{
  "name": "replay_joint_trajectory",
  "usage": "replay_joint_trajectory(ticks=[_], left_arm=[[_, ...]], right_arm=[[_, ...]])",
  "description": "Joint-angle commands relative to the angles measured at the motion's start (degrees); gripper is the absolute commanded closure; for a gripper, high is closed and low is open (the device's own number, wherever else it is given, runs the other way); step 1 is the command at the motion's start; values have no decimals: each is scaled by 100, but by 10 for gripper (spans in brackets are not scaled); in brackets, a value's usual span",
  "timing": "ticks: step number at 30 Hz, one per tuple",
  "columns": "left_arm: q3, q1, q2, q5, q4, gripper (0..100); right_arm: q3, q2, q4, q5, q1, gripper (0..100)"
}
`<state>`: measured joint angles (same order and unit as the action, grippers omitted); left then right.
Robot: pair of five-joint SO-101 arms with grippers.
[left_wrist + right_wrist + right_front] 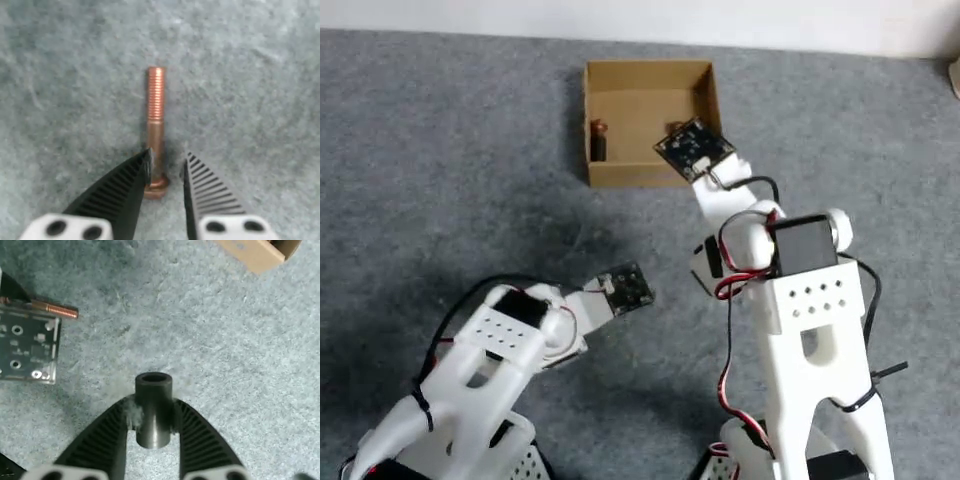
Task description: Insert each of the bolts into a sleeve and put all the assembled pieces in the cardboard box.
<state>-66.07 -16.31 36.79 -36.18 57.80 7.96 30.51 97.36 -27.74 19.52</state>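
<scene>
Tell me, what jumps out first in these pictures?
A copper bolt lies on the grey carpet, its head end between the open fingers of the left tool. The right tool grips a black sleeve near the cardboard box, where assembled pieces already sit.

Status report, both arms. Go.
Left gripper open, straddling bolt on carpet. Right gripper shut on sleeve. Pieces in cardboard box. Bare carpet between bolt and sleeve.

The copper-orange threaded metal bolt (156, 125) has an even sheen. The matt black cylindrical sleeve (153, 415) is unmarked. The tan open cardboard box (635, 175) is plain. The felt-covered table (60, 75) is mottled grey.
</scene>
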Motion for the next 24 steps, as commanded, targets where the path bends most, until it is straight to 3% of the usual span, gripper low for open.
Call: replay_joint_trajectory(ticks=[1, 4, 9, 11, 19, 24], left_arm=[[365, -22, 127, 791, 62, 888], [505, -75, 127, 2171, 62, 888], [567, -259, 127, 5732, 97, 891], [611, -330, 127, 6673, 53, 891], [488, -207, 127, 9433, -26, 888], [251, -251, 101, 9723, -668, 887]], right_arm=[[-13, 145, -119, -88, -84, 994], [110, 145, -233, -88, -84, 994], [769, 145, -637, -88, -84, 994], [1033, 145, -831, -88, -84, 994], [1200, 145, -989, -88, -215, 994], [1200, 145, -989, -88, -233, 994]])
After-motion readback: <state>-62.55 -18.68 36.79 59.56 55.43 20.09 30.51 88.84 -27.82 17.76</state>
